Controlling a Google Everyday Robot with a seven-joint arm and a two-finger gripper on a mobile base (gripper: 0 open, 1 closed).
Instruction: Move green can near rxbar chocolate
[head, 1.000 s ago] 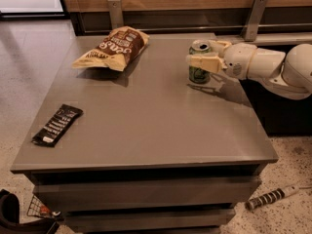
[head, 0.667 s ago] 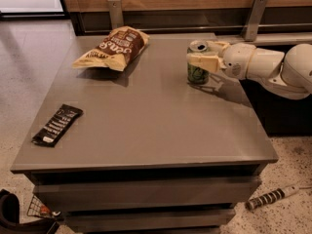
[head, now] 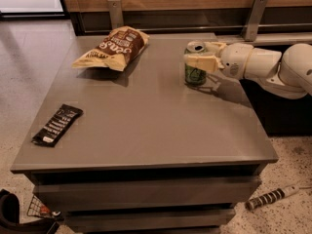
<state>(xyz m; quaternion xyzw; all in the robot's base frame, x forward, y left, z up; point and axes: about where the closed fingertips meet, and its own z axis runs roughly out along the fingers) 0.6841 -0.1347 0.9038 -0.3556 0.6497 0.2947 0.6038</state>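
Cream-coloured fingers [head: 202, 61] of the gripper [head: 197, 54] sit on either side of the green can [head: 195, 75], one lying across its near side just under the rim and the other behind its silver top. The gripper looks clenched on the can. The can stands upright, and its base appears to rest on the grey table [head: 156, 126], near the far right corner. Behind the gripper, the white arm [head: 263, 65] reaches in low from the right, roughly level with the can's upper half.

Further out, a crinkled brown-and-tan chip bag [head: 113, 48] lies at the far left of the table, well apart from the can. The chocolate bar [head: 57, 125], a flat black wrapper with white lettering, lies near the front left edge, angled slightly and diagonally across the table from the can. Bare tabletop lies between the two. On the floor, a striped stick-like object [head: 273, 197] lies by the front right of the table.

As I judge it, the grasp is made and the carry has not begun, so the task is at an early stage. The next move calls for a small lift to clear the surface, then a long sweep towards the front left. That path should pass in front of the chip bag. The can then needs setting down upright just beside the bar, not on it and not past the table edge, which lies close to the left of the bar.
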